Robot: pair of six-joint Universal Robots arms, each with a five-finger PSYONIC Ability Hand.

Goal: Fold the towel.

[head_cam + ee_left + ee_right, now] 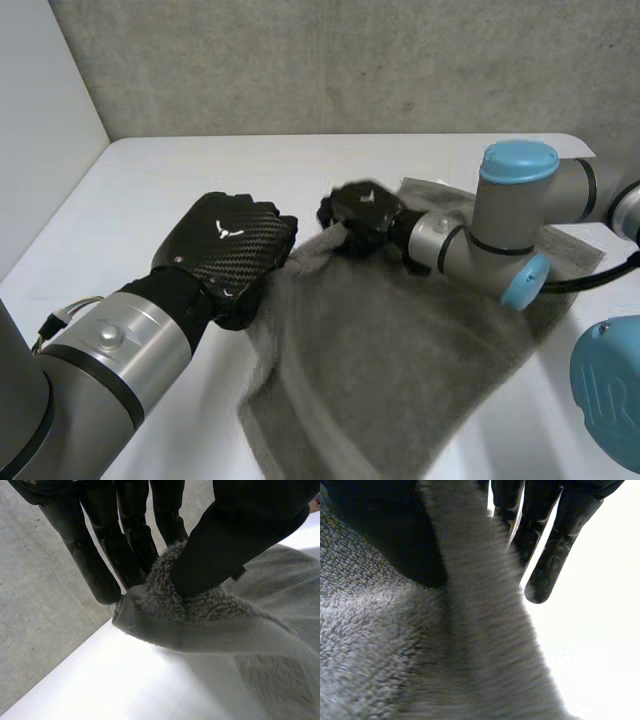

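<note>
Both hands pinch the grey towel's lifted far edge, the left hand at a corner and the right hand further along. The rest drapes toward the white tabletop's near edge

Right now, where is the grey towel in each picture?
Head view: towel held up between left hand and right hand, draping onto the white table.
Left wrist view: its edge is pinched between that hand's thumb and fingers.
Right wrist view: a band of it runs between that hand's thumb and fingers.
Shared landmark: the white table beneath it.
</note>
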